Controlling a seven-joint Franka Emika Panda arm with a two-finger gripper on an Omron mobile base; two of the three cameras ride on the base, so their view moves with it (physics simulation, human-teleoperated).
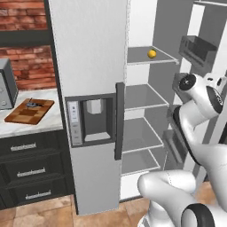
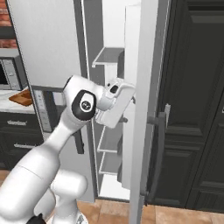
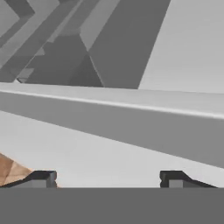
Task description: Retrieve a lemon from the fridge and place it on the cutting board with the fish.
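The fridge (image 1: pixel 93 66) stands open — the lemon (image 1: pixel 152 53) sits near the top shelf's front edge; the claw (image 3: pixel 108 178) is spread, holding nothing.

A white marble table (image 1: pixel 46 119) ran along the left, backed by a red brick wall (image 1: pixel 26 66). A grey microwave (image 1: pixel 6 84) stood at its back left edge. Dark drawers (image 1: pixel 31 170) with metal handles sat below the table. Tall dark cabinets (image 2: pixel 197 109) stood at right, above a brownish tiled floor (image 1: pixel 48 210).
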